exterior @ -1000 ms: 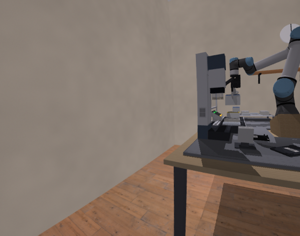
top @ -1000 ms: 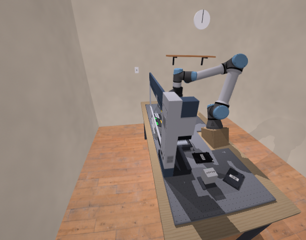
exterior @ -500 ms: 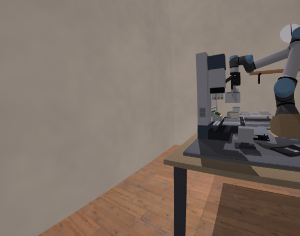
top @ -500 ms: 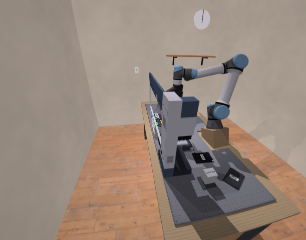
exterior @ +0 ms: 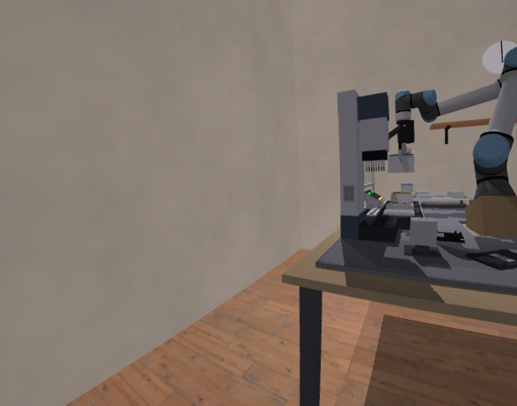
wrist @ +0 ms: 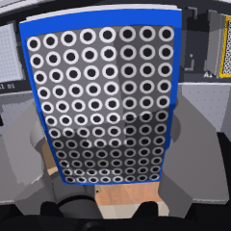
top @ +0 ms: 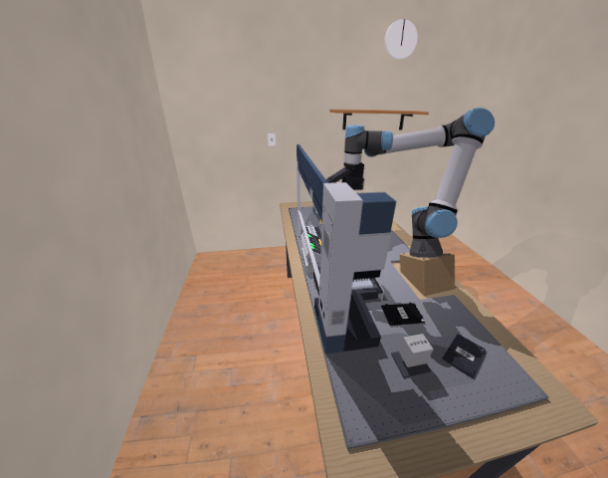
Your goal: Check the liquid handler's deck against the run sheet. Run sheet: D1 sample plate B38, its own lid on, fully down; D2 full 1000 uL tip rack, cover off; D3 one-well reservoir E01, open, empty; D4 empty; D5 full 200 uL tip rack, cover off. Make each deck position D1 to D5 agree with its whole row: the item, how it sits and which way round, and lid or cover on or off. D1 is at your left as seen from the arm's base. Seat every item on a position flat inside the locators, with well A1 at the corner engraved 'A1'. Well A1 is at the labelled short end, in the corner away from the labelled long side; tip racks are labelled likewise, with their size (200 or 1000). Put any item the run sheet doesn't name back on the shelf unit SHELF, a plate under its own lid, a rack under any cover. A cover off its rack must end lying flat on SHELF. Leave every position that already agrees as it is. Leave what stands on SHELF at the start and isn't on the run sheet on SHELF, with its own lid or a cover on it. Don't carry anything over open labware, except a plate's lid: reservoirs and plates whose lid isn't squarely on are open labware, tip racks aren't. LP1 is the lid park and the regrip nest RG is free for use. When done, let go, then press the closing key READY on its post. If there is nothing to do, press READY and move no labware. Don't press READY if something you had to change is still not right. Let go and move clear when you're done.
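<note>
My gripper (exterior: 404, 150) is shut on a blue-rimmed tip rack (wrist: 103, 101) with no cover on it. The rack fills the wrist view and every hole shows a tip ring. In the exterior view the rack (exterior: 401, 162) hangs well above the deck, beside the liquid handler's pipetting head (exterior: 375, 161). In the top view the handler's housing (top: 344, 247) hides the gripper and the rack; only the arm's wrist (top: 353, 174) shows behind it. Below the rack, the wrist view shows a white plate (wrist: 9, 53) at the left edge and a yellow-rimmed rack (wrist: 225, 45) at the right edge.
The handler's tall grey column stands close to the held rack. On the near part of the table lie a black flat piece (top: 398, 314), a white box (top: 416, 346) and a tilted black piece (top: 462, 357). The arm's base stands on a brown block (top: 427, 270).
</note>
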{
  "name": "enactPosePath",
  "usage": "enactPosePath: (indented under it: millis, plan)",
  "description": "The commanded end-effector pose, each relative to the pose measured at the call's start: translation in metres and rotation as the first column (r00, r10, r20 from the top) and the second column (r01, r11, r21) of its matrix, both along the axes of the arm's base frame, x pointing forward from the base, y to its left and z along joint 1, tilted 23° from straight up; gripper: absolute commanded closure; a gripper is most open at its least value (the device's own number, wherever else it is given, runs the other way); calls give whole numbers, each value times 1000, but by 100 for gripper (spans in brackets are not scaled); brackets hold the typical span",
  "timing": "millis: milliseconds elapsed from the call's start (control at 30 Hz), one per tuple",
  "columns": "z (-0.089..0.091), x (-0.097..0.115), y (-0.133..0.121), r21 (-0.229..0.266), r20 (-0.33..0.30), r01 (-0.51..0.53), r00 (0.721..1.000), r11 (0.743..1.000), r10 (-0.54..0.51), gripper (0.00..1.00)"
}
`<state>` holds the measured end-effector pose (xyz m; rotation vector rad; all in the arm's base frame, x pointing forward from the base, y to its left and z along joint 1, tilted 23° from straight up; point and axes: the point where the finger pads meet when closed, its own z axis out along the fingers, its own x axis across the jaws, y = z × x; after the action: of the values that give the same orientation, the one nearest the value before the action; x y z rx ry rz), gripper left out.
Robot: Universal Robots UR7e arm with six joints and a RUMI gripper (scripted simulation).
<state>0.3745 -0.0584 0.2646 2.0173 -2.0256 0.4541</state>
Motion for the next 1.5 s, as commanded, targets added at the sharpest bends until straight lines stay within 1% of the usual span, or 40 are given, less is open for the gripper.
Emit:
enactPosePath:
  millis: [0,633,1100,1400,1467]
  plan:
    - [11,0,4,-2,6,0,1000,1000,0,100]
    - [37,-1,15,-1,4,0,1000,1000,0,100]
    - [35,-2,14,-1,2,2,1000,1000,-2,100]
    - [32,-48,13,0,0,3,1000,1000,-3,100]
    - [32,-48,13,0,0,3,1000,1000,-3,100]
